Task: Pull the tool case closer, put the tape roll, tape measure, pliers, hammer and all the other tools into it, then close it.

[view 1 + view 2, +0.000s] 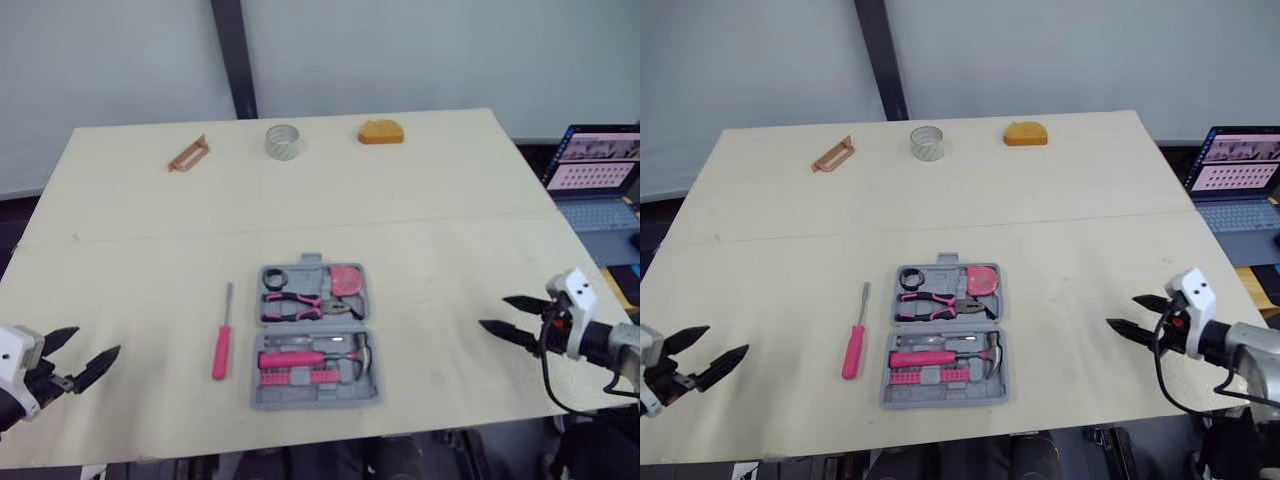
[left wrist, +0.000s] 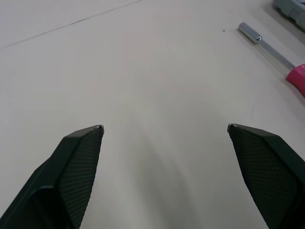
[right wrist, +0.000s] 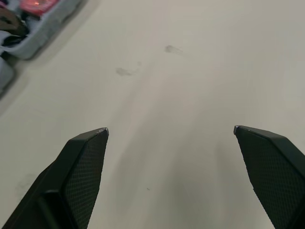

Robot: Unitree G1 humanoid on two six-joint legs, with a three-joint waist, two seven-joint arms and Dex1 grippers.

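Black, tapered fingers with a fine cross-hatched pad texture on both pincers. Left gripper: jaws spread wide, nothing between them, over bare tabletop well to the left of the tool case. Right gripper: jaws likewise wide apart and empty, well to the right of the case; a few faint smudges on the surface ahead of it. Table: pale, matte board with a seam running across beyond the case. Case is grey moulded plastic, lying open flat in two hinged halves at the near middle of the table. Far half holds pliers with pink-and-black handles, a small black ring and a pink rounded piece; near half holds a hammer with a pink grip and a row of pink bits. Screwdriver, pink handle and steel shaft, lies just left of the case, apart from it. Far beyond the case: a translucent tape roll, an orange domed object and an orange-brown handled tool. Laptop off the table, right of the case; screen text too small to read.
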